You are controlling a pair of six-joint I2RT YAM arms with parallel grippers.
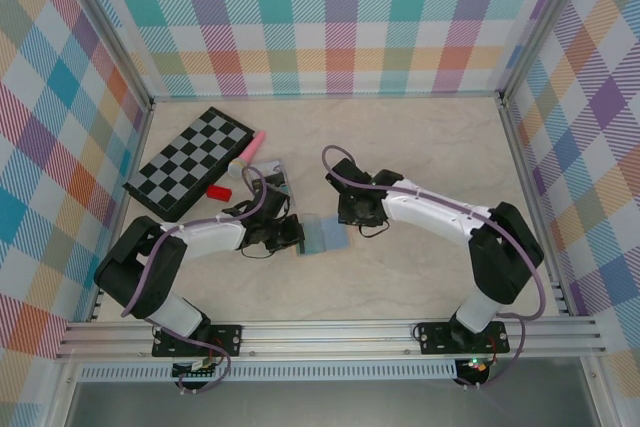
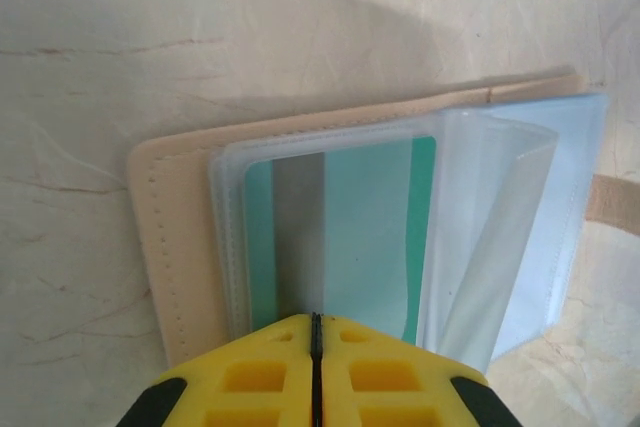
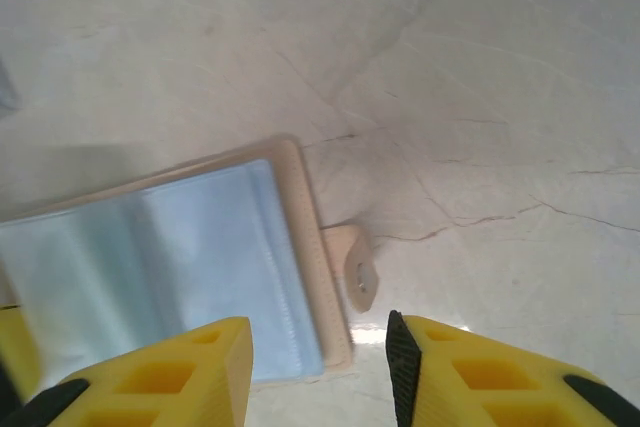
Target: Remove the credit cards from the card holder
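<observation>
Tabletop (image 1: 440, 147) of pale marbled stone seen from above, walled in by pastel plaid panels. Two white robot arms reach in from the near edge and meet at the middle. Between them lies the card holder (image 1: 325, 235), spread open and flat on the table, its light-blue inside facing up. The left gripper (image 1: 290, 235) is at the holder's left edge and the right gripper (image 1: 355, 219) sits just beside its upper right corner.

From the left wrist, the card holder (image 2: 170, 247) shows a tan stitched cover with clear plastic sleeves (image 2: 500, 237) fanned over it. A teal card (image 2: 370, 227) with a grey stripe sits inside the top sleeve. The left gripper (image 2: 315, 367) has its yellow fingers pressed together with no gap, right at the near edge of that sleeve. Whether they pinch the plastic or the card cannot be told.

From the right wrist, the right gripper (image 3: 320, 347) has its yellow fingers spread apart, holding nothing. They hover above the card holder (image 3: 200, 257), and its tan edge and small closure tab (image 3: 355, 267) show in the gap.

Off to the left rear of the table lie a folded chessboard (image 1: 190, 162), a pink item (image 1: 252, 147) and a small red item (image 1: 217, 190).
</observation>
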